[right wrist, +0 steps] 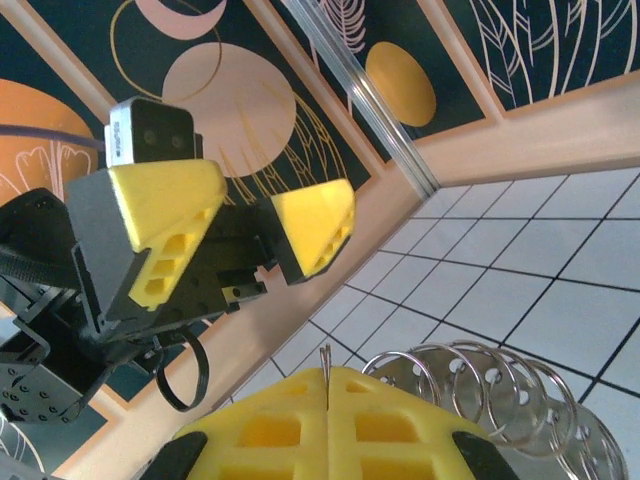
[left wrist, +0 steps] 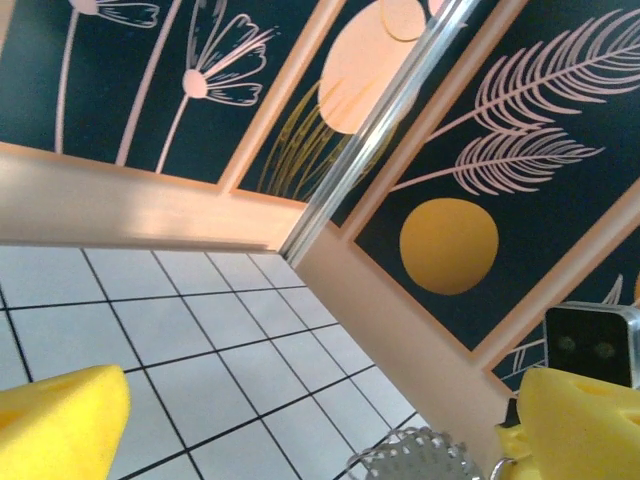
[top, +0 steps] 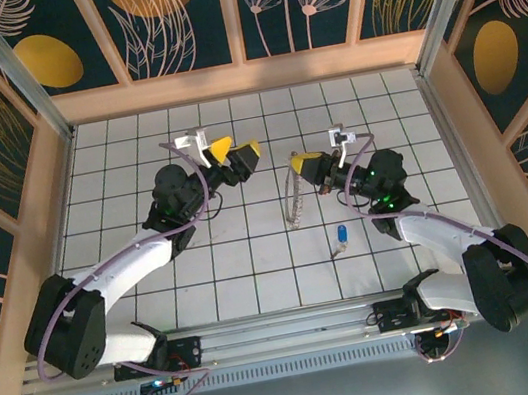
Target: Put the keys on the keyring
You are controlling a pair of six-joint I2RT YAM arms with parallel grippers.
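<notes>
Tiled counter (top: pixel 258 280): blue key (top: pixel 341 236) is lying near its near edge. Right gripper (top: pixel 311 164) is clamping the keyring (top: pixel 293 198) aloft, left gripper (top: pixel 236 151) is gaping empty. Risk: thin ring slipping or swinging during threading.

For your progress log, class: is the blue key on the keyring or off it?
Off. The blue key lies alone on the tiles, apart from the keyring, which the right gripper holds pinched between shut pads.

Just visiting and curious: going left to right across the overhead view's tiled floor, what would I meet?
left gripper → keyring → blue key → right arm's base
</notes>
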